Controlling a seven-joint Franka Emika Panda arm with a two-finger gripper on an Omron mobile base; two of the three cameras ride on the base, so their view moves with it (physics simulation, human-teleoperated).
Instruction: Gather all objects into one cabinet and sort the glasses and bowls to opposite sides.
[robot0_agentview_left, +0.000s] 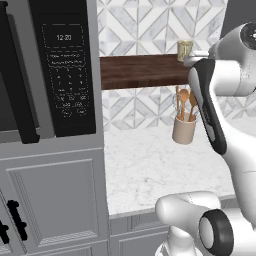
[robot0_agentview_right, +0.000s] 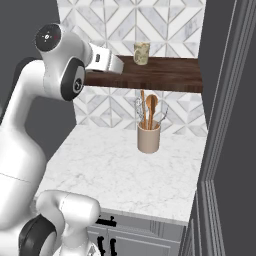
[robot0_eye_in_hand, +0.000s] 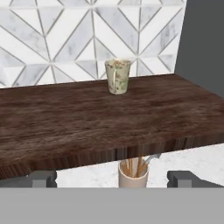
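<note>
A speckled cream cup (robot0_eye_in_hand: 118, 76), seemingly handleless, stands upright on the dark wooden shelf (robot0_eye_in_hand: 87, 118).

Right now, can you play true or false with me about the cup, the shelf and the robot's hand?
1. The speckled cup stands upright on the dark wooden shelf. True.
2. The gripper is squeezing the cup. False: its jaws are open and empty, apart from the cup.
3. The tan utensil holder sits on the white marble counter, below the shelf. True.
4. The utensil holder has nothing in it. False: wooden spoons stick out of it.
5. The cup lies tipped over on the counter. False: it stands upright on the shelf.
</note>
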